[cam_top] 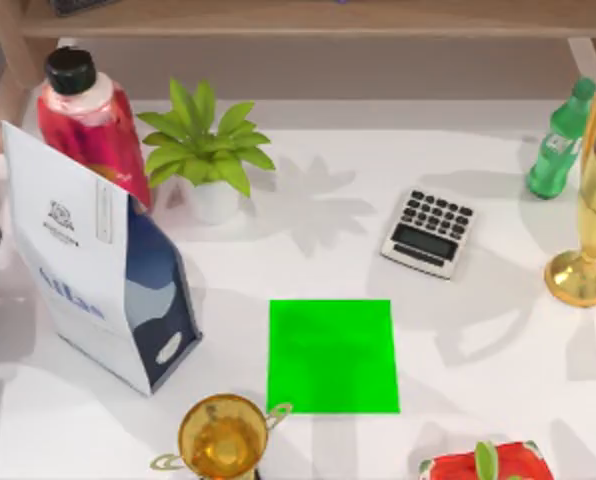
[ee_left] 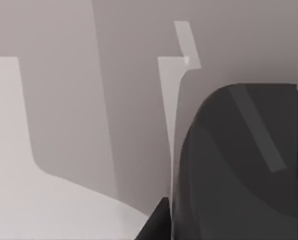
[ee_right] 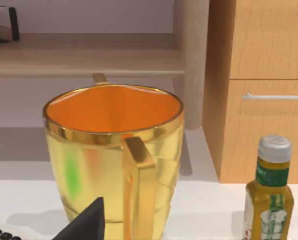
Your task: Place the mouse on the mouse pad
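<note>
1. White tabletop (cam_top: 478, 330) spreads below a wooden shelf (cam_top: 318, 18) at the back.
2. The mouse pad (cam_top: 333, 356) lies flat near the front centre, bare on top.
3. A calculator (cam_top: 429, 233) sits tilted behind it to the right, well apart.
4. A potted plant (cam_top: 206, 150), a red bottle (cam_top: 90, 112) and a white and blue bag (cam_top: 98, 262) stand on the left.
5. A green bottle (cam_top: 560, 140) and a gold trophy (cam_top: 590, 210) stand at the right edge; another gold cup (cam_top: 222, 436) sits at the front.
6. The left wrist view shows a dark grey rounded shape (ee_left: 239, 165); I cannot tell whether it is the mouse.
7. Neither gripper's opening can be told.
</note>
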Robot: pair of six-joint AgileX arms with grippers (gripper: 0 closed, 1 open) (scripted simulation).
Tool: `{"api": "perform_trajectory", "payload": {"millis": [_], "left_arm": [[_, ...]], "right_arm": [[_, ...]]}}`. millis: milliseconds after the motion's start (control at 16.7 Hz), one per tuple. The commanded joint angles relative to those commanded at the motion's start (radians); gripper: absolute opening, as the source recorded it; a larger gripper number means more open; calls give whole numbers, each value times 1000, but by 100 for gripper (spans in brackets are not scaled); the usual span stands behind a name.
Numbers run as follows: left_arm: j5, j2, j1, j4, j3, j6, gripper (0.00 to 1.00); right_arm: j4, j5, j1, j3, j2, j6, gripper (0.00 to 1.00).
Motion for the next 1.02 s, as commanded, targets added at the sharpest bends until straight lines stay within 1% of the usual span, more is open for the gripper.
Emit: {"api": "perform_trajectory", "payload": {"millis": [120,180,360,1020], "left_arm": [[0,0,0,0,0,0,0],[-1,-63,-15,-73,6,-38,0],[2,-73,-12,-108,35,-36,0],[1,-170,-18,-402,212,-34,0]], "right_arm": [[0,0,0,0,0,0,100],[0,0,0,0,0,0,100],[0,0,0,0,0,0,100],[0,0,0,0,0,0,100]]}}
